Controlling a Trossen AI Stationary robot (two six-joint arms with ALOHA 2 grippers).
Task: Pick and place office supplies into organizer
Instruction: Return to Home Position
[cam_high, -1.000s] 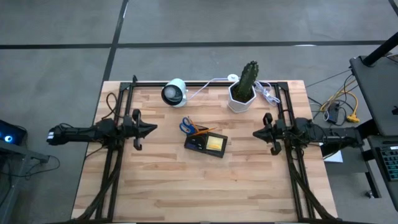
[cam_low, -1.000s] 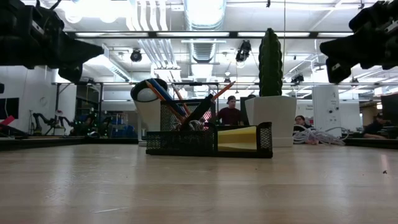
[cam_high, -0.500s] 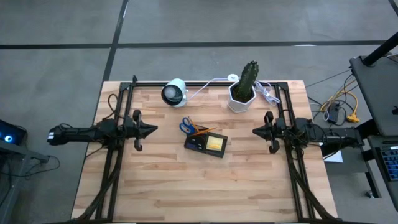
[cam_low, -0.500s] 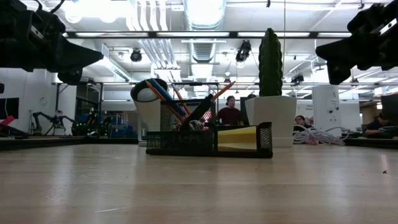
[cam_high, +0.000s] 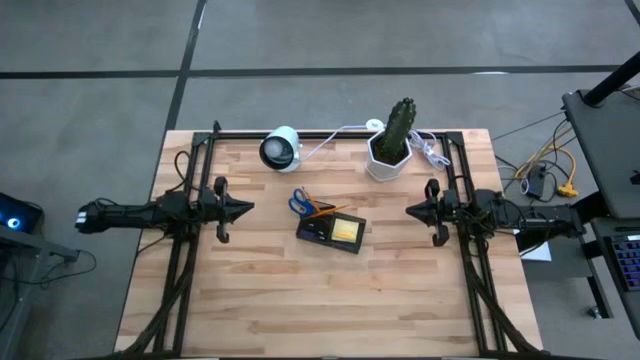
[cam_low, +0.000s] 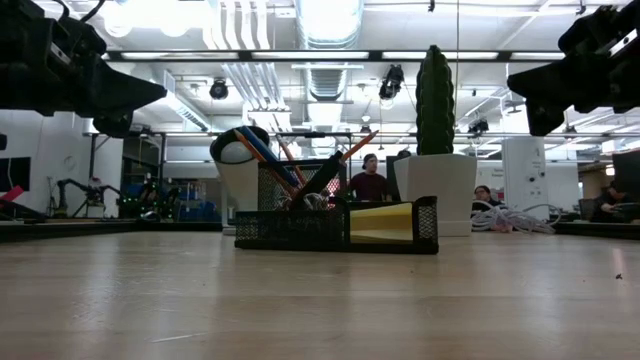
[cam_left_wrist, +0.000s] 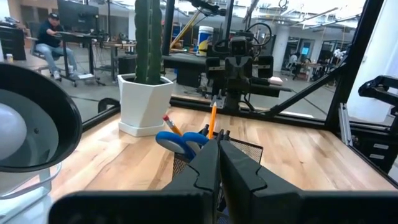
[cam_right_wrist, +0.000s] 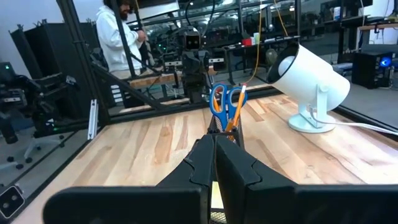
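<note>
- The organizer (cam_high: 331, 231) sat near the middle of the worktop, a little toward the back edge, between the two arms.
- Blue-handled scissors (cam_high: 299, 203) and orange pencils (cam_high: 322, 210) stuck up out of its end nearer the left edge. The yellow sticky-note pad (cam_high: 347, 229) was in the compartment nearer the right edge.
- Left gripper (cam_high: 248, 207) hung a bit in from the worktop's left edge, fingers pressed together with nothing in them, well apart from the organizer.
- Right gripper (cam_high: 409, 212) was the mirror of it by the right edge, fingers together too, empty.
- White cactus pot (cam_high: 386, 158) and a white lamp (cam_high: 280, 149) stood along the back edge.
</note>
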